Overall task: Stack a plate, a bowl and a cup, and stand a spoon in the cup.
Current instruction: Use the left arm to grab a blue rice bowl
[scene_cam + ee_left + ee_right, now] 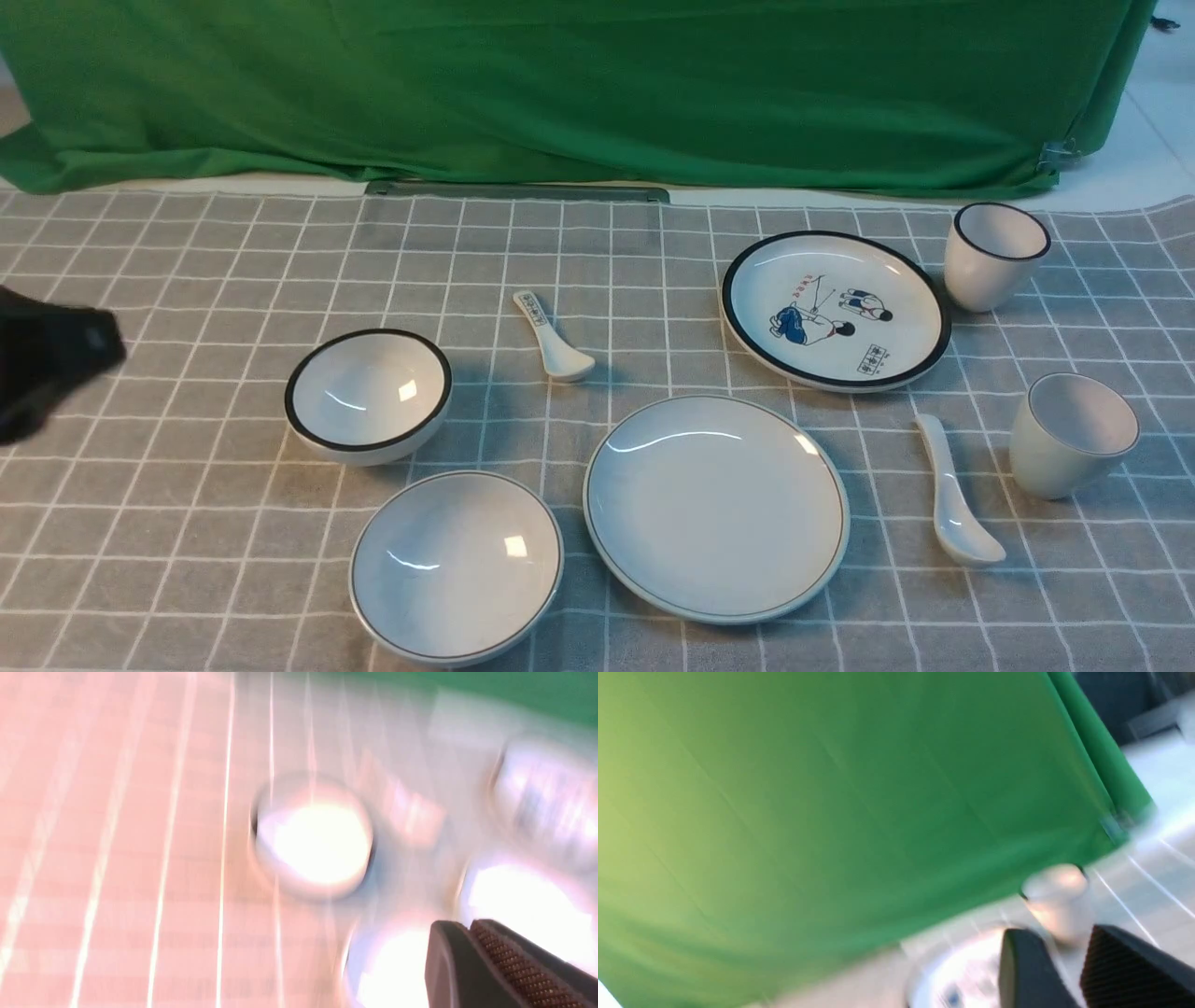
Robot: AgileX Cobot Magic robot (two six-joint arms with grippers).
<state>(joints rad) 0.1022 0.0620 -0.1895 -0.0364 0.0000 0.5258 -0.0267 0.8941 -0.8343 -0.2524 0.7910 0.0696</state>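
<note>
The plain plate [716, 509] lies on the cloth at the front centre. To its left is the shallow thin-rimmed bowl [456, 565]. The long white spoon [952, 495] lies right of the plate, and the pale cup [1072, 434] stands upright beyond the spoon. A dark part of my left arm [56, 359] shows at the left edge, away from all of them. In the blurred left wrist view, my left gripper [465, 925] is shut and holds nothing, with the bowl [392, 966] and plate [518, 900] beyond it. My right gripper [1059, 935] is open and empty; it does not show in the front view.
A black-rimmed bowl [369, 394] sits behind the shallow bowl, with a short printed spoon [551, 338] to its right. A cartoon plate [836, 308] and a black-rimmed cup [994, 254] stand at the back right. A green cloth [579, 84] hangs behind the table.
</note>
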